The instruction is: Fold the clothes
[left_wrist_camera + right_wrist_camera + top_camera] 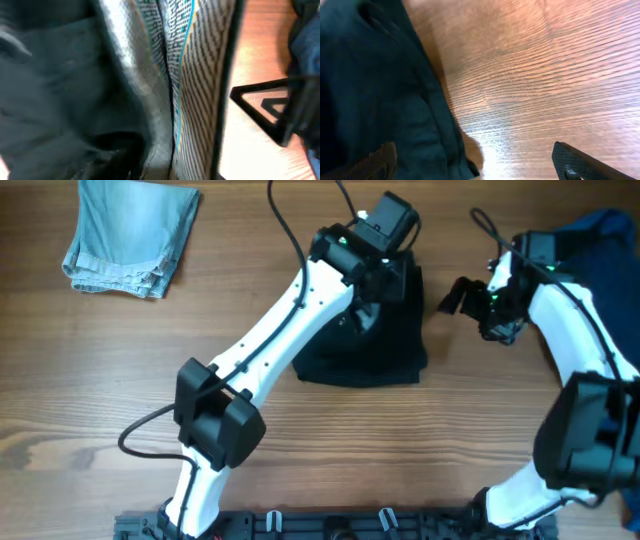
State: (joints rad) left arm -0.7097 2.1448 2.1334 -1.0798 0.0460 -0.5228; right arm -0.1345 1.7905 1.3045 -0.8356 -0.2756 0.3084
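The table (90,390) is bare wood nearest the base. Further out, a dark garment (385,350) lies roughly squared at mid-table. The left gripper (362,300) is held above its far part. Its fingers (200,85) are slightly apart and opening, and I cannot tell if cloth is pinched between them. Just right of the garment, the right gripper (478,308) is spread wide over the garment's edge and bare wood, holding nothing. At the far edge, folded jeans (130,235) lie left and blue clothes (605,240) right.
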